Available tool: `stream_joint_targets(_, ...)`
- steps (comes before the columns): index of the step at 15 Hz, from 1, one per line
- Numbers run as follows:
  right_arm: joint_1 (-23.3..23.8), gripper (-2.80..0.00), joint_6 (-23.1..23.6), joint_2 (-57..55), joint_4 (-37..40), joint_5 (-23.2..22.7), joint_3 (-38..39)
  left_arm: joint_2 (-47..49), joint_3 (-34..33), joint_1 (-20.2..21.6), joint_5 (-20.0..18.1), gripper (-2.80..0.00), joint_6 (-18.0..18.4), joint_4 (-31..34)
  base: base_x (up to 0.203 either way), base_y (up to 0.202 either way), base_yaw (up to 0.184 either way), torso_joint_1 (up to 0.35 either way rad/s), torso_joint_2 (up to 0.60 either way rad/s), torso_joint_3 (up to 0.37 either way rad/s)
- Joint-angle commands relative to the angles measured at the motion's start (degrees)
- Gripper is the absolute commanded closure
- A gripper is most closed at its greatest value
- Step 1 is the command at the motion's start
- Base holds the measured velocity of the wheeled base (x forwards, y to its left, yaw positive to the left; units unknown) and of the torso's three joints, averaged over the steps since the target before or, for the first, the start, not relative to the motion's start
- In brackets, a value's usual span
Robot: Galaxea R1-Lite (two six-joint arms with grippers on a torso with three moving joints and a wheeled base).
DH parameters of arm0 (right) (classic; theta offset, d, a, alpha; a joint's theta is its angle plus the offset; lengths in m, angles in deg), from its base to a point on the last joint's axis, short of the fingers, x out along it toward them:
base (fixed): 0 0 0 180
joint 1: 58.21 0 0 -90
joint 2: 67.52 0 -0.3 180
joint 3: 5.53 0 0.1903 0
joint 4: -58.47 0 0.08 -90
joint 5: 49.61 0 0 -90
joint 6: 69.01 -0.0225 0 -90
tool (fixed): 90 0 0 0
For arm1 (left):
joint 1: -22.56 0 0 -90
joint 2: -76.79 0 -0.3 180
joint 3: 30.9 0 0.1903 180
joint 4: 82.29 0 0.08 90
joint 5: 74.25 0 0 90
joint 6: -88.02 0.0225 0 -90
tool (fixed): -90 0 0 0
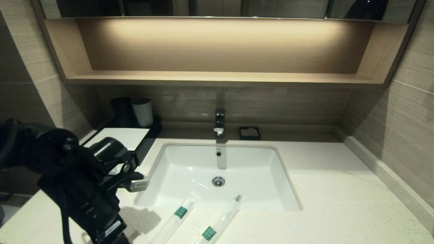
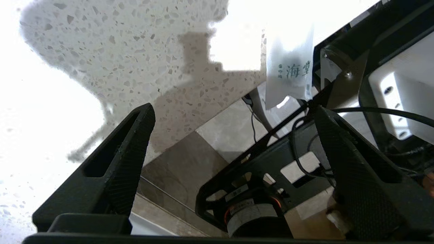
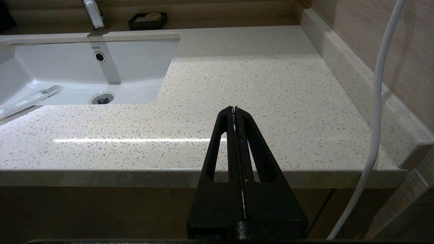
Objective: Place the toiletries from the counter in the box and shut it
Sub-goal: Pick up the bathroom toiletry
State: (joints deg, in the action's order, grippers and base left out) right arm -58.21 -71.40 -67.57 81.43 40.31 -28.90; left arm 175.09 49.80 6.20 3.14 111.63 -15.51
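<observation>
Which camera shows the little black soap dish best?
The right wrist view: the soap dish sits unobstructed behind the sink, its pale contents visible. The head view shows it too, smaller and dimmer beside the faucet. The left wrist view misses it.

left gripper [image 2: 234, 118] jaws spread wide, empty; right gripper [image 3: 234, 109] parked, fingers pressed together.

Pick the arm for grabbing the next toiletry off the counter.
Left. Its open hand is already over the counter beside the sleeved toiletries; the right hand is shut, above counter height.
</observation>
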Motion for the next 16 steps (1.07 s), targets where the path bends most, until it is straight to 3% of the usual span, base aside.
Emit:
stream_joint_targets(1, 0.0, 0.0, 0.02, -0.04, -0.04, -0.01, 0.0, -1.89, -3.57, 0.1, -0.31, -2.8, 0.29, -4.3, 0.0, 0.0, 0.0, 0.0, 0.0, 0.0)
stream_joint_targets(5, 0.0, 0.0, 0.02, -0.04, -0.04, -0.01, 0.0, -2.06, -3.89, 0.1, 0.31, -2.8, 0.96, -6.24, 0.0, 0.0, 0.0, 0.0, 0.0, 0.0)
stream_joint_targets(8, 0.0, 0.0, -0.05, -0.04, -0.04, -0.01, 0.0, -2.07, -4.24, 0.19, 0.01, -2.8, 4.67, -6.24, 0.0, 0.0, 0.0, 0.0, 0.0, 0.0)
stream_joint_targets(14, 0.0, 0.0, 0.02, -0.04, -0.04, -0.01, 0.0, -4.47, -2.89, 0.17, -2.49, -2.8, 3.11, -4.22, 0.0, 0.0, 0.0, 0.0, 0.0, 0.0)
stream_joint_targets(16, 0.0, 0.0, 0.02, -0.04, -0.04, -0.01, 0.0, -6.46, -2.21, -3.11, -2.57, -2.8, 1.03, -2.6, 0.0, 0.0, 0.0, 0.0, 0.0, 0.0)
